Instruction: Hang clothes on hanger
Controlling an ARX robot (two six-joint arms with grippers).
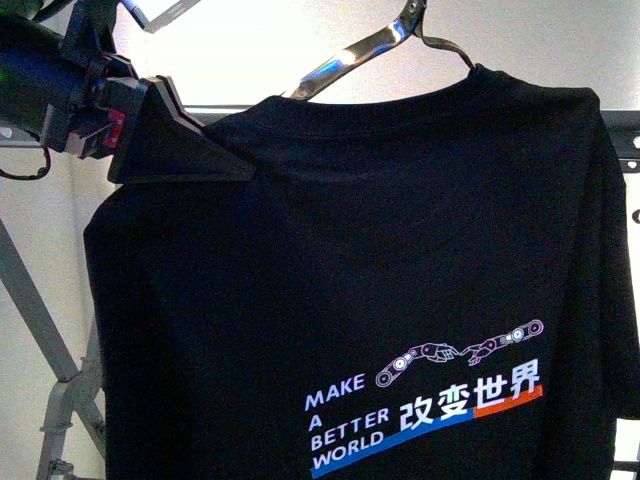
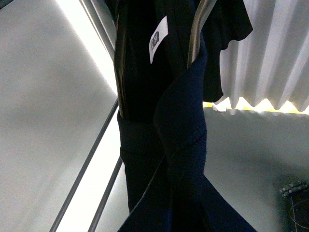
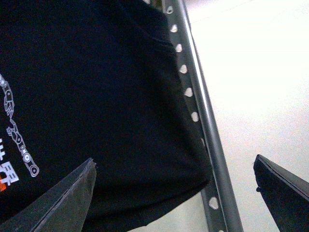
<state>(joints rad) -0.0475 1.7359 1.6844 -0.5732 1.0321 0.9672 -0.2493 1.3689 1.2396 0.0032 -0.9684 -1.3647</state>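
Beside the rack rail [image 3: 212, 145], right gripper [image 3: 174, 193] gapes empty (open room beyond); left gripper [image 1: 205, 150] pinches T-shirt [image 1: 350, 280] shoulder.

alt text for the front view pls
A black T-shirt printed MAKE A BETTER WORLD hangs on a shiny coat hanger, filling the frame. The left gripper meets its shoulder at upper left; grey drying rack legs show behind at lower left.

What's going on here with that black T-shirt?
The robot's left gripper is clamped on one shoulder of the black T-shirt, which sits on a shiny coat hanger, holding it up by the drying rack. The right gripper is open, facing the shirt and the rack's rail, gripping nothing. Whether the hook is on the rack yet isn't visible.
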